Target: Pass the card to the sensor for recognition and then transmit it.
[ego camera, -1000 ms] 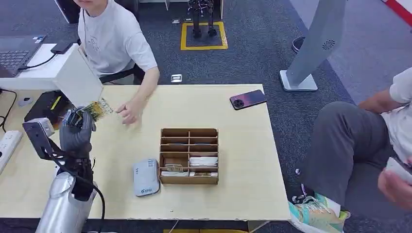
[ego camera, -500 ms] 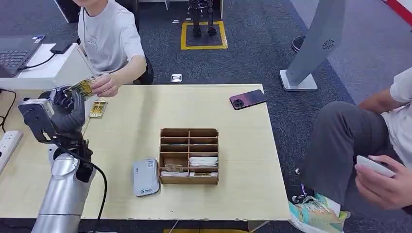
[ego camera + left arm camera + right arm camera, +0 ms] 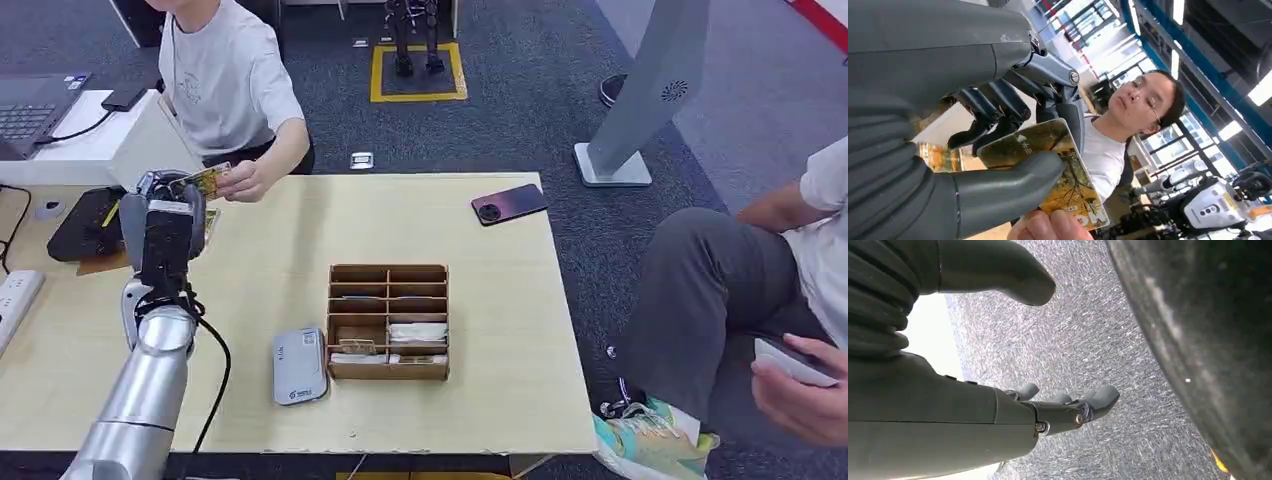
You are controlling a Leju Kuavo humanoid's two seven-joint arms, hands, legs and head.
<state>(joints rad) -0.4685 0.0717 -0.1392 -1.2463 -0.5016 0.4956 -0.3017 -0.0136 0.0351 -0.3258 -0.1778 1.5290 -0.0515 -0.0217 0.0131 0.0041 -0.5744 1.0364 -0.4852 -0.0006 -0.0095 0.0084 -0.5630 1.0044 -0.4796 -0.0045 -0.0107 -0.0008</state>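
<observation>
Left hand (image 3: 165, 222) is raised over the far left corner of the counter (image 3: 500, 300), fingers (image 3: 998, 112) and thumb pinching the card (image 3: 1058, 170) flat between them. Card sits at the handover point: a person's hand (image 3: 245, 180) reaches in from across the counter, and in the left wrist view that person's fingertips touch the card's free end. Judgement: the card is presented outward so its free end can be taken; the pinch must loosen only once the person has a firm hold, else it drops. Right hand (image 3: 1058, 410) hangs over grey carpet, fingers apart, holding nothing. Around: a black device (image 3: 85, 222) at the left edge near the raised hand, a cardboard organiser (image 3: 389, 322) mid-counter, a grey pouch (image 3: 300, 365) beside it, a phone (image 3: 510, 204) far right. Nothing stands between card and receiving hand.
</observation>
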